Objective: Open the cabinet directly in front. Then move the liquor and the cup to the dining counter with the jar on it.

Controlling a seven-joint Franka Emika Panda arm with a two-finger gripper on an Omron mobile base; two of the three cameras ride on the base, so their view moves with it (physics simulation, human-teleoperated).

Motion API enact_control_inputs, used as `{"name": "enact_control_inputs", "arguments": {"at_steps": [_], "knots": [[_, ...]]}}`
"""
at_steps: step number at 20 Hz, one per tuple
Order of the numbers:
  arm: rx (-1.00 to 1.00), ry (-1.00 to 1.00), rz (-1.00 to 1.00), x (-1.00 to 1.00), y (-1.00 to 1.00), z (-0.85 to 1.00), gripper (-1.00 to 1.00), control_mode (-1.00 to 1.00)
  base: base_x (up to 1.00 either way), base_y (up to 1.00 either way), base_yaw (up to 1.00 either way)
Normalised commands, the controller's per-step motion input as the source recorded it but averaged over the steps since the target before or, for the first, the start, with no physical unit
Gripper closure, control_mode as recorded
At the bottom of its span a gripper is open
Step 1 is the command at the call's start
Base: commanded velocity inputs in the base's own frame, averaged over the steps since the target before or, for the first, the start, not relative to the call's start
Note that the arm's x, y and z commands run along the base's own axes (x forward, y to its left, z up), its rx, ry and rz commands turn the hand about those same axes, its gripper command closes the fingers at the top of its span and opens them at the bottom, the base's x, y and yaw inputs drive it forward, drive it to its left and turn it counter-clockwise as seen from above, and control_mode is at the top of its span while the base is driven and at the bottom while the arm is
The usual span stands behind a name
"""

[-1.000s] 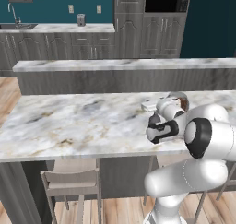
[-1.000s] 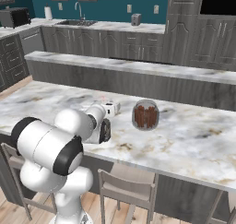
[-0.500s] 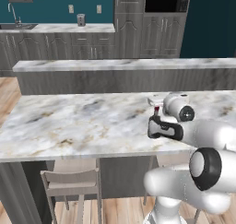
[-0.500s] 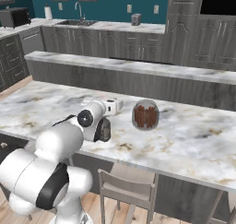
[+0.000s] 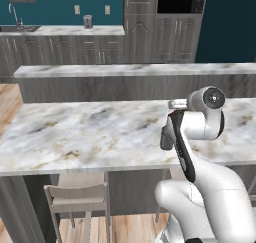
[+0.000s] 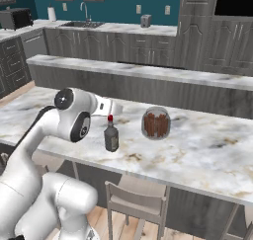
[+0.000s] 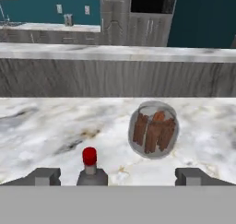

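The liquor point(image 6: 111, 136) stands upright on the marbled dining bench point(image 6: 207, 155), just beside the jar point(image 6: 156, 124) as the task asks, while the tool point(image 7: 117, 176), fingers spread apart, holds nothing.

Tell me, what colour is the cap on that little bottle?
Red. The liquor cap shows best in the hand view, beside the jar.

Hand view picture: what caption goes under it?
Open gripper above the red-capped liquor, jar beyond.
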Motion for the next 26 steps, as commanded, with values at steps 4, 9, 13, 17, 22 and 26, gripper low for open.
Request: {"name": "enact_control_inputs", "arguments": {"at_steps": [4,9,13,17,22,26], "knots": [[0.01,0.39,0.0,-1.0,0.28,0.86,-1.0,-1.0,0.0,0.0,0.0],[-0.03,-0.03,0.06,-0.61,0.26,0.03,-1.0,-1.0,0.0,0.0,0.0],[0.0,0.0,0.0,0.0,0.0,0.0,-1.0,-1.0,0.0,0.0,0.0],[-0.07,-0.1,0.0,-0.12,0.24,0.0,-1.0,-1.0,0.0,0.0,0.0],[-0.15,-0.23,0.0,-0.15,0.44,0.0,-1.0,-1.0,0.0,0.0,0.0],[0.0,0.0,0.0,0.0,0.0,0.0,-1.0,-1.0,0.0,0.0,0.0]]}}
